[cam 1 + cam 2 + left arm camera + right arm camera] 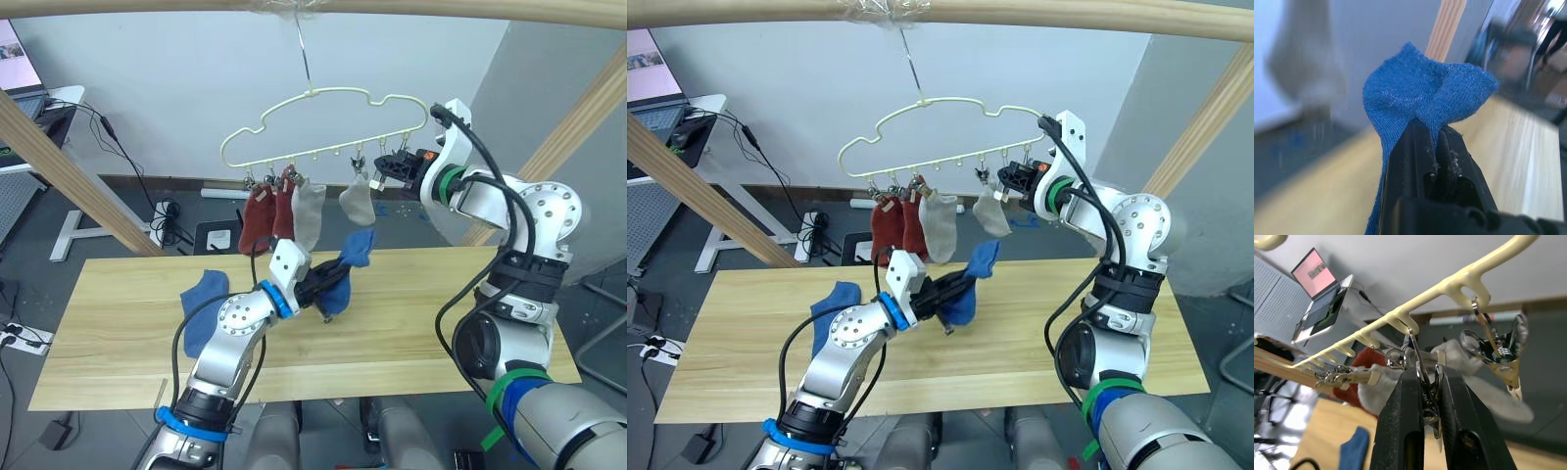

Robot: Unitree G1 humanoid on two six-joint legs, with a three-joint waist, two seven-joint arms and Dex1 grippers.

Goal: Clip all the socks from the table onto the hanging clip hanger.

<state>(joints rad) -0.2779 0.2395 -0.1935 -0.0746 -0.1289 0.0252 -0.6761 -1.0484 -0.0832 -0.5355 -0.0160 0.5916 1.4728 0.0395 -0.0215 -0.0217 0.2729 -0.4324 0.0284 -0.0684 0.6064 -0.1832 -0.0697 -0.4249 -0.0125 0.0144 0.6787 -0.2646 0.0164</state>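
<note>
Hanger: the thin pale-yellow wire clip hanger (pixel 323 122) with a cloud-like outline hangs by its metal hook from a pale wooden frame pole (pixel 313 8), above the far edge of the table.
Clipped socks: two rust-red knit ankle socks (pixel 266 217) and two light grey knit ankle socks (pixel 310 213) hang from the hanger's small grey clips, reds at 9 o'clock of the greys.
Left gripper (pixel 1437 147): black fingers pressed together on a blue knit ankle sock (pixel 343 269), held above the table's middle, below the hanger.
Right gripper (pixel 1429 396): raised at the hanger's 3 o'clock end, fingers squeezing a small grey metal clip (pixel 1426 382).
Table: the long light yellowish plank tabletop (pixel 441 294) bears a second blue knit ankle sock (pixel 203 305), lying flat at 9 o'clock of the held one.
</note>
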